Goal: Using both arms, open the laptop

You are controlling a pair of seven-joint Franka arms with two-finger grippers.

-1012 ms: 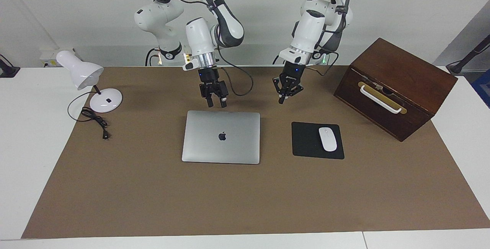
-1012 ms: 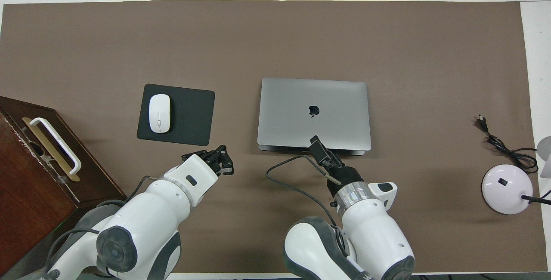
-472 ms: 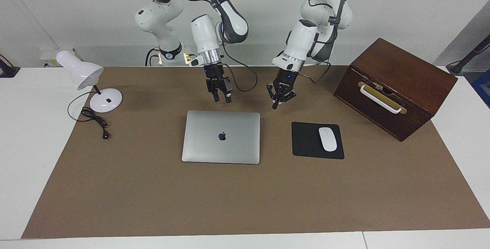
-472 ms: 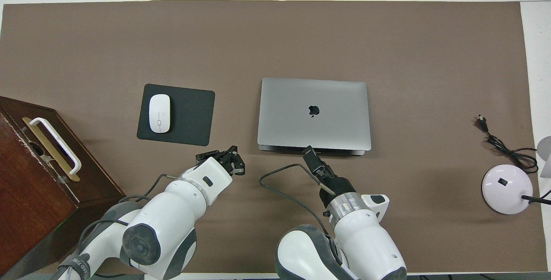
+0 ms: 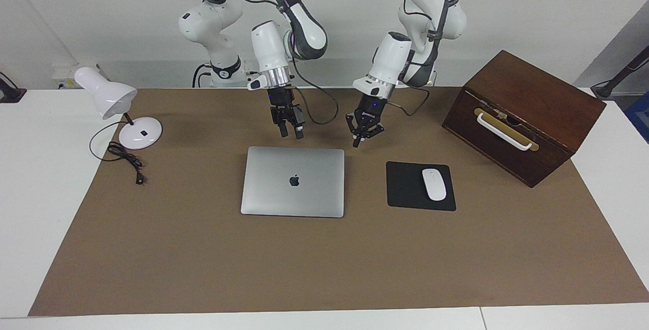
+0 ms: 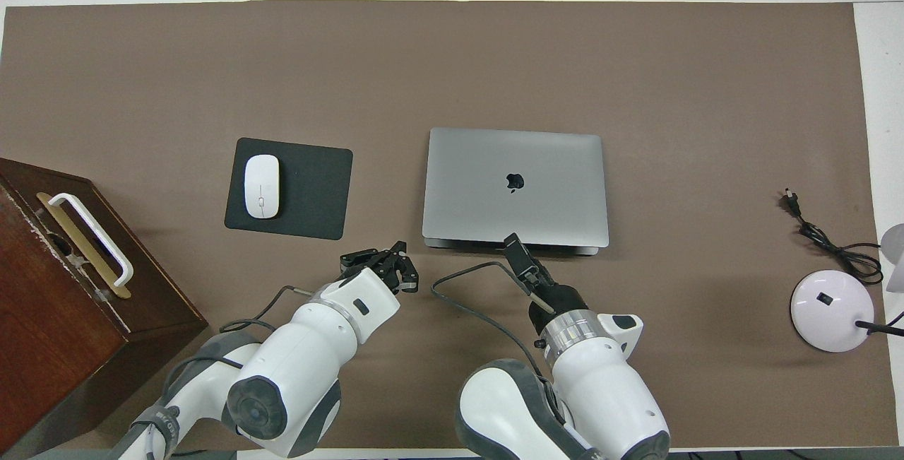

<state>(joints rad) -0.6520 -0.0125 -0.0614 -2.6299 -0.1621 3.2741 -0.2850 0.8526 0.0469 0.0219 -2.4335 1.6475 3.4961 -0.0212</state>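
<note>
White counter (image 5: 30, 178) carries a brown mat (image 5: 203, 259) that covers most of its working area, with a plain pale wall at the robots' end. On the mat, near its middle, the laptop (image 5: 293, 181) lies flat and closed, lid up, the dark logo showing. Beside it, toward the left arm's end, sits a black mouse pad (image 5: 405, 188) bearing a white mouse (image 5: 434, 184). Nearer the robots at that same end stands a dark wooden box (image 5: 527, 112) with a white handle (image 5: 504, 131), set askew to the mat's edge. At the right arm's end stands a white desk lamp (image 5: 114, 104), its black cord (image 5: 124, 160) coiled on the mat next to its base. The right gripper (image 5: 290, 134) hangs over the strip of mat just beside the laptop's edge nearest the robots, its fingers (image 5: 299, 132) parted with a clear gap, holding nothing and not touching the lid. The left gripper (image 5: 357, 142) hangs over bare mat next to the laptop's corner toward the left arm's end, on the robots' side; its fingertips meet, closed on nothing, and it is clear of the laptop. In the overhead view the right gripper (image 6: 514, 246) overlaps the laptop's (image 6: 515, 184) near edge, while the left gripper (image 6: 395, 262) is apart from it.
</note>
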